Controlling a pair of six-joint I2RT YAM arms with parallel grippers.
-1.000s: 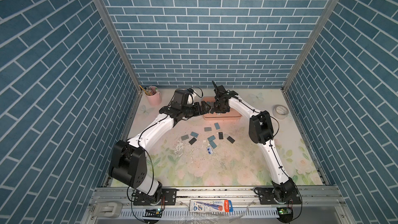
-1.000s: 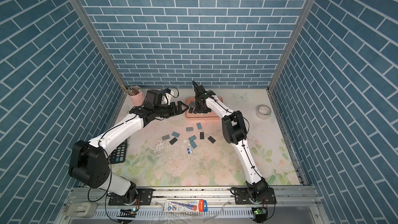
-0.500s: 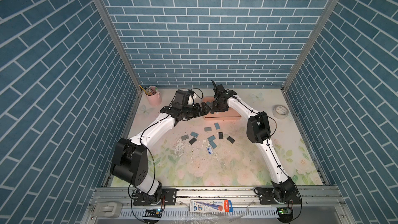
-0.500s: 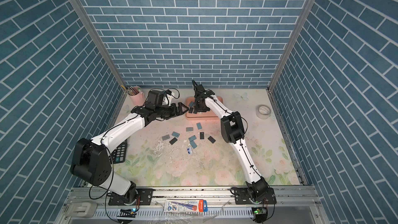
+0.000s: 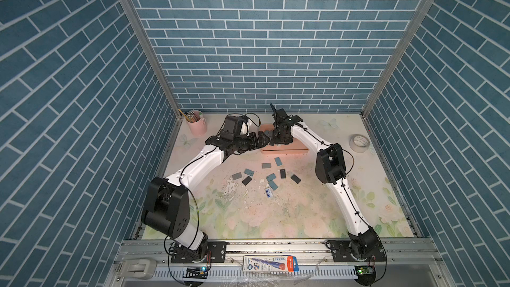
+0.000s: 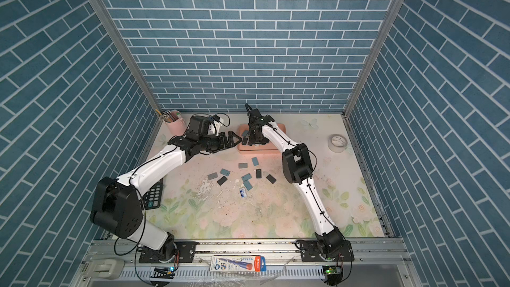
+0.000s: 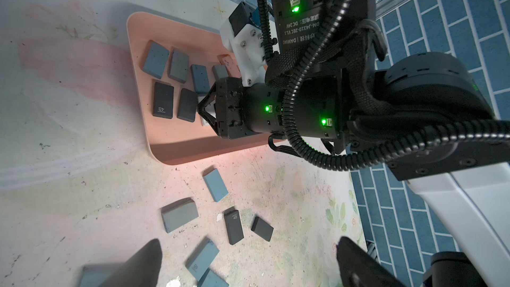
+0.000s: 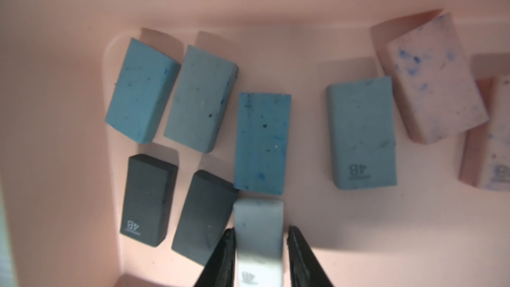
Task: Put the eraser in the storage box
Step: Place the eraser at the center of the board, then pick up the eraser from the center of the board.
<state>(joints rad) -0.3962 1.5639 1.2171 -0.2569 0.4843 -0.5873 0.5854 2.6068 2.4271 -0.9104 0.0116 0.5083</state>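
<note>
The salmon-pink storage box [image 5: 287, 150] [image 6: 256, 149] [image 7: 176, 144] [image 8: 358, 230] sits at the back of the table with several blue, grey, black and speckled white erasers in it. My right gripper [image 5: 273, 142] [image 6: 249, 142] [image 7: 199, 106] [image 8: 260, 230] points down into the box. Its fingers straddle a pale grey-blue eraser [image 8: 259, 216] lying on the box floor, and a thin gap shows beside one finger, so it is open. My left gripper [image 5: 265, 140] [image 6: 234, 139] [image 7: 248, 244] hovers wide open and empty at the box's left end.
Several loose blue, grey and black erasers [image 5: 271, 178] [image 6: 247, 179] [image 7: 179, 213] lie on the floral table in front of the box. A pink pencil cup [image 5: 196, 127] stands back left, a tape roll [image 5: 359, 142] back right, a calculator [image 6: 153, 194] under the left arm.
The right gripper's jaws have parted slightly around the pale eraser in the box. Both arms have stayed almost where they were, and the left gripper is still wide open.
</note>
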